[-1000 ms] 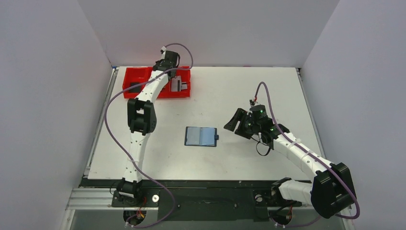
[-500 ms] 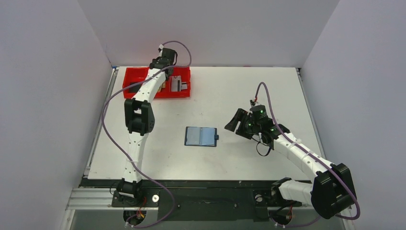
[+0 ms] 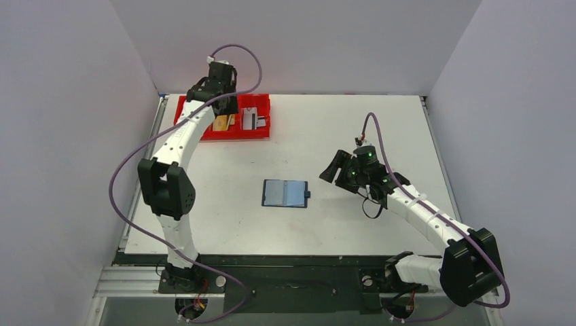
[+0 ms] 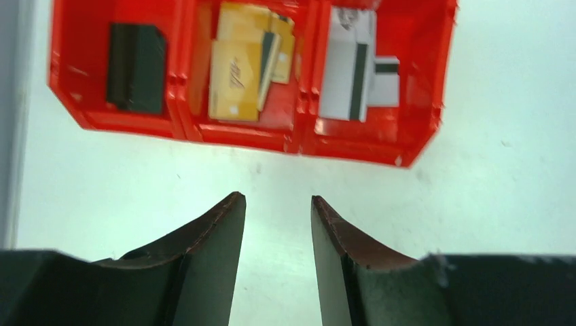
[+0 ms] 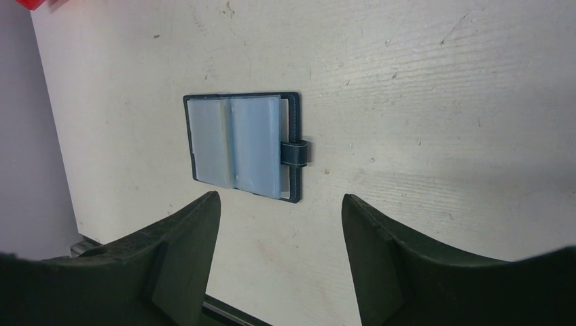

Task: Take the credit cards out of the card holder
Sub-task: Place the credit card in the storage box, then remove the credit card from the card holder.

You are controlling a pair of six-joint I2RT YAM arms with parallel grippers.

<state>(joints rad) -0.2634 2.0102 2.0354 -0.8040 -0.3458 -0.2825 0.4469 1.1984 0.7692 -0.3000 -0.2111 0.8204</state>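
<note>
The card holder [image 3: 285,193] lies open and flat mid-table, a navy wallet [image 5: 238,146] with blue-grey pockets up and its strap tab [image 5: 297,152] to the right. Credit cards lie in the red tray [image 3: 261,133]: a black one [image 4: 136,66] on the left, tan-gold ones [image 4: 241,71] in the middle, and silvery-grey ones [image 4: 353,68] on the right. My left gripper [image 3: 225,102] hangs raised over the tray, open and empty [image 4: 275,198]. My right gripper [image 3: 331,171] hovers to the right of the card holder, open wide and holding nothing [image 5: 280,195].
The red three-compartment tray [image 4: 238,132] stands at the table's far left corner, close to the left wall. The table's near edge with its dark rail [image 5: 224,314] runs well below the card holder in the right wrist view. Grey walls enclose the table on three sides.
The left gripper opened over the tray's middle compartment, then rose and swung left. A tan-gold card now shows there. The right arm and the card holder have stayed put.
</note>
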